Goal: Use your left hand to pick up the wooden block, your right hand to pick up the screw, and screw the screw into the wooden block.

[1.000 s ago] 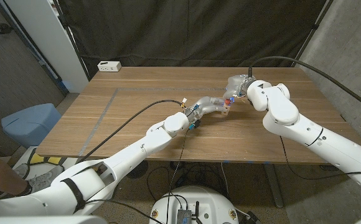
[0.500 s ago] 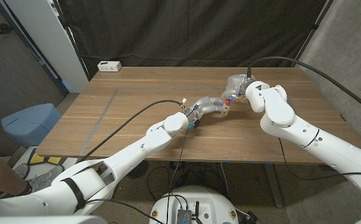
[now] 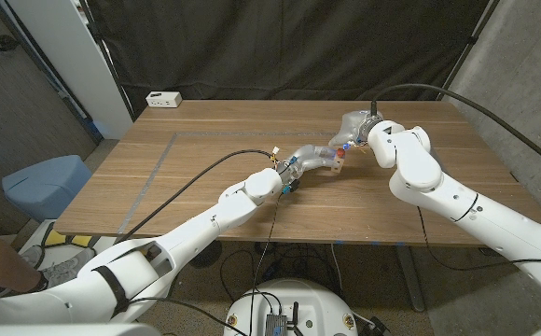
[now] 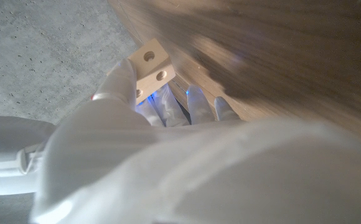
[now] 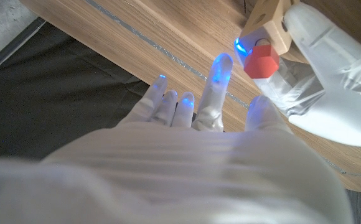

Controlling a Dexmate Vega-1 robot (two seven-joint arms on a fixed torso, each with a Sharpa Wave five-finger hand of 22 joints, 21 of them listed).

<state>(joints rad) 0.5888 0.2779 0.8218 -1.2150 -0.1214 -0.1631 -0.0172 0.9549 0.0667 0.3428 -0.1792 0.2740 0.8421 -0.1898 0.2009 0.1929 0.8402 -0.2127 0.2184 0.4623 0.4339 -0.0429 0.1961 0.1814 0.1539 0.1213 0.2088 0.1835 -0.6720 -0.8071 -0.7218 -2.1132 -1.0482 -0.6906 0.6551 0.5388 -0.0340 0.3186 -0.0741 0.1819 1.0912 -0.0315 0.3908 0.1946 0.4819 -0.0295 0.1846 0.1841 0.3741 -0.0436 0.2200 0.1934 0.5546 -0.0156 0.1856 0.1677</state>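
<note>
My left hand (image 3: 310, 159) holds the pale wooden block (image 3: 339, 165) a little above the table's far middle; in the left wrist view the block (image 4: 151, 66) shows two round holes and sits between that hand's fingertips (image 4: 124, 74). The red screw head (image 5: 259, 60) sits against the block (image 5: 269, 17), which my left hand (image 5: 320, 93) grips. My right hand (image 3: 353, 126) hovers just behind the block. In the right wrist view its fingers (image 5: 216, 81) are spread, their tips close to the screw with small gaps showing. The screw (image 3: 342, 148) shows as a red dot in the head view.
A white power strip (image 3: 162, 99) lies at the table's far left corner. A grey tape line (image 3: 154, 173) runs across the left part of the wooden table (image 3: 205, 140). A black cable (image 3: 201, 177) trails over the table to my left wrist. A blue bin (image 3: 42, 182) stands left of the table.
My right arm has shifted slightly left, toward the block, over the first half second. The left hand and block have kept still.
</note>
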